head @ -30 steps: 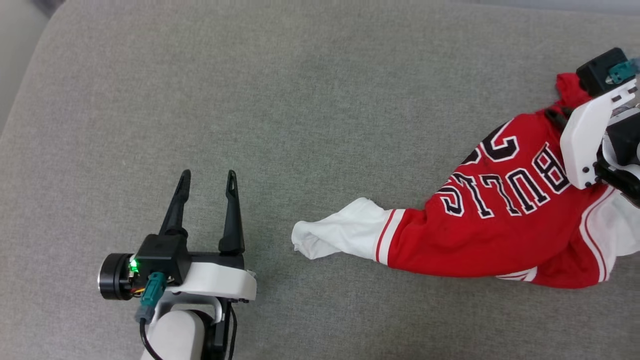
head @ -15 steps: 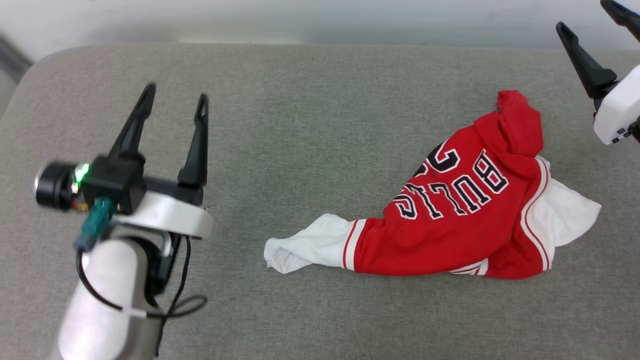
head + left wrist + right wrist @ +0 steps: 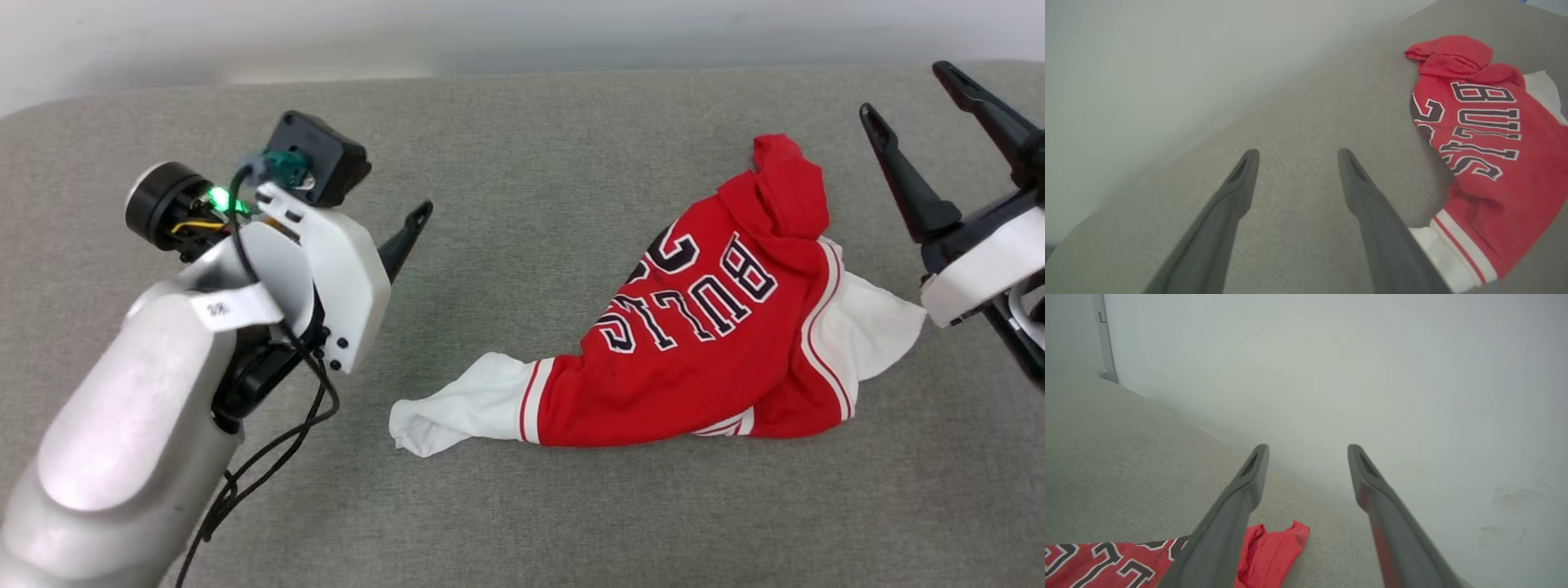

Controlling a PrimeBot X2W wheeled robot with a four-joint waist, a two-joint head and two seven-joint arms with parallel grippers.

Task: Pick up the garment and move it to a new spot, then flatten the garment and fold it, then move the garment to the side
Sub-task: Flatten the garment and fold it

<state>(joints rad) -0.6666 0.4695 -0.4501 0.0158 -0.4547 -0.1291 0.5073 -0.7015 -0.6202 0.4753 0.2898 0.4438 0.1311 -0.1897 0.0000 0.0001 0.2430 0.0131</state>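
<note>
Left end effector (image 3: 1297,154): jaws wide, nothing in them, hanging over the bare grey padded surface (image 3: 531,155). The garment (image 3: 694,359) sits off to its right, a crumpled heap lying right of centre on the padding, touched by neither arm. Its white sleeve (image 3: 457,404) trails left, twisted. Pinch that alone and the shirt prob drags along instead of spreading. Mid-body, the lettering reads upside-down and the layers look doubled, so a deep grab could catch front & back together = no flattening. Red bunched peak (image 3: 784,175) at the far end: same risk. Right end effector (image 3: 906,90): also fully spread, empty, right of the heap and clear of it. If both arms dive in at once, the fingers may clash.
</note>
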